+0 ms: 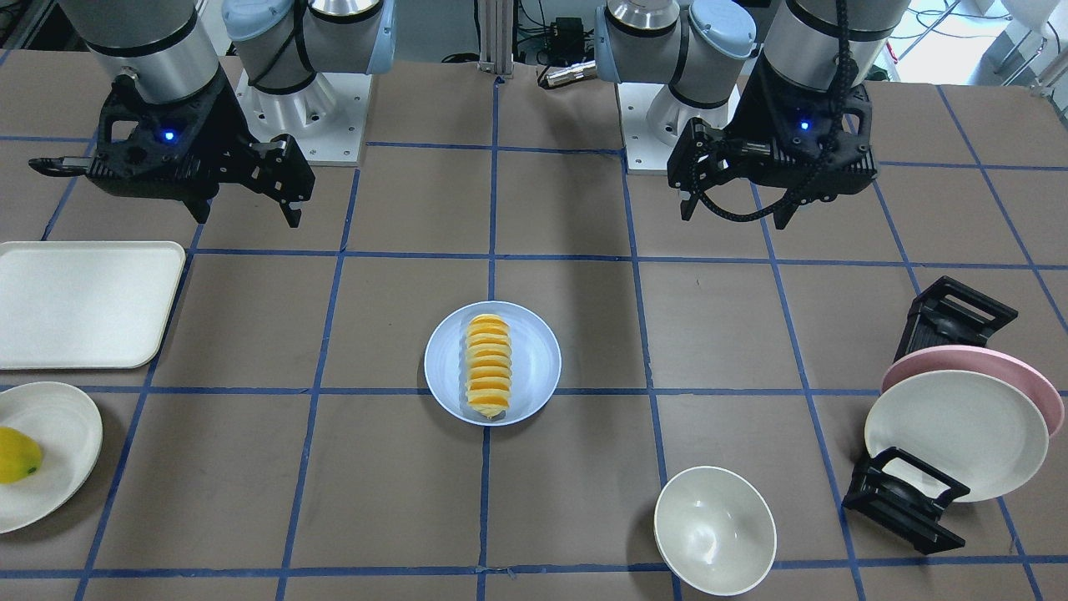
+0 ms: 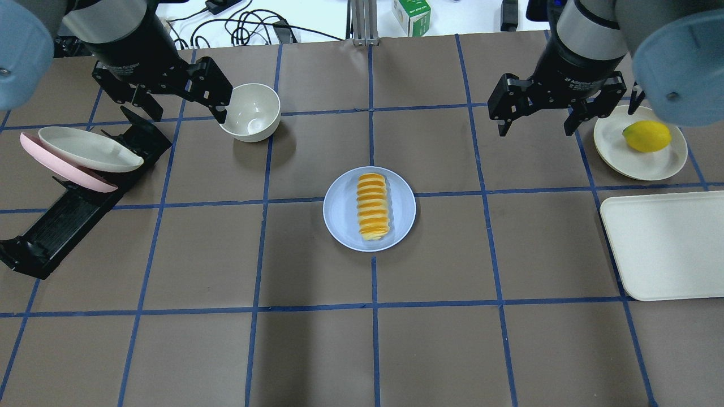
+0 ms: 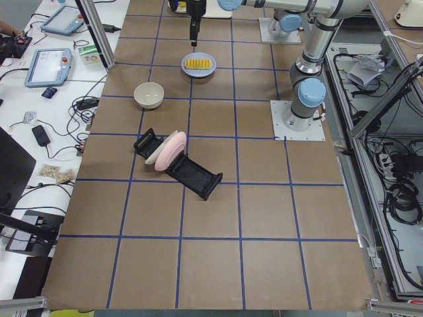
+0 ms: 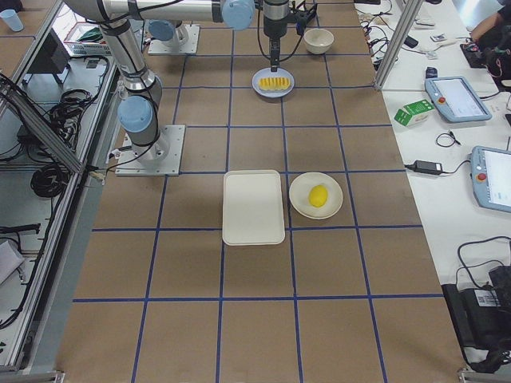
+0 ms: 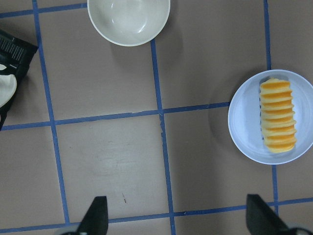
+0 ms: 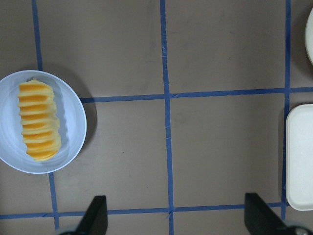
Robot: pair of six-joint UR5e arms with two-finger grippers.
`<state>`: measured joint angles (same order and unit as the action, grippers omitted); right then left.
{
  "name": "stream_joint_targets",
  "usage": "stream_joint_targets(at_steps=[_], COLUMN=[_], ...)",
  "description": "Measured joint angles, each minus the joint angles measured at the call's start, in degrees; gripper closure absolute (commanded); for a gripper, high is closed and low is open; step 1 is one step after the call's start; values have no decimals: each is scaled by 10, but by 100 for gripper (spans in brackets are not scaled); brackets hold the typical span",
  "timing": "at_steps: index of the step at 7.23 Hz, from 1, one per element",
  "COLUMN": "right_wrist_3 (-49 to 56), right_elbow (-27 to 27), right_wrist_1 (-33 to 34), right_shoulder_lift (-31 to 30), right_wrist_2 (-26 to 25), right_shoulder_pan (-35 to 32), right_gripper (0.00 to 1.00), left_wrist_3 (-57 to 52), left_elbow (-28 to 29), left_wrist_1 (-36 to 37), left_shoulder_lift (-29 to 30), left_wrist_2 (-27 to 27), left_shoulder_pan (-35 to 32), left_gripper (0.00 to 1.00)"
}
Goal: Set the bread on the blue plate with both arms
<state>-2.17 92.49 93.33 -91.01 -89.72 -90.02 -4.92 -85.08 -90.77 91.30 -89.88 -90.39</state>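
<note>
- The left gripper [image 2: 184, 107] is being held wide apart and empty, raised over the table close to the white bowl [image 2: 251, 110].
- The bread [image 2: 373, 212] is being seen lying on the blue plate [image 2: 339, 220] at mid-table. It sits wholly inside the rim, with its long axis running toward and away from the robot, across the line that joins the two grippers.
- The right gripper [image 2: 535, 121] is likewise being held wide and empty, near the lemon [image 2: 646, 136].
- The loaf is being flanked about evenly, inward of each gripper, with neither arm clearly nearer. The placing is being judged done, so nothing beyond keeping clear of the plate is being called for.
- Bare fingertips with only table between them are being shown by the wrist views, a point left less plain by the overhead view. The plate is being caught at opposite edges of the two wrist views.
</note>
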Motion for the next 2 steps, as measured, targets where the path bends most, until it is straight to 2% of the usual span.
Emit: stream_joint_targets(at_steps=[2], right_wrist_3=[0], right_elbow=[3], right_wrist_1=[0], right_shoulder_lift=[1], right_wrist_2=[-2], right_shoulder_pan=[0], right_gripper=[0], left_wrist_3=[-1], left_elbow=[-5], left_wrist_1=[1], left_shoulder_lift=[-2], left_wrist_2=[-2], left_shoulder_pan=[0], left_gripper=[0])
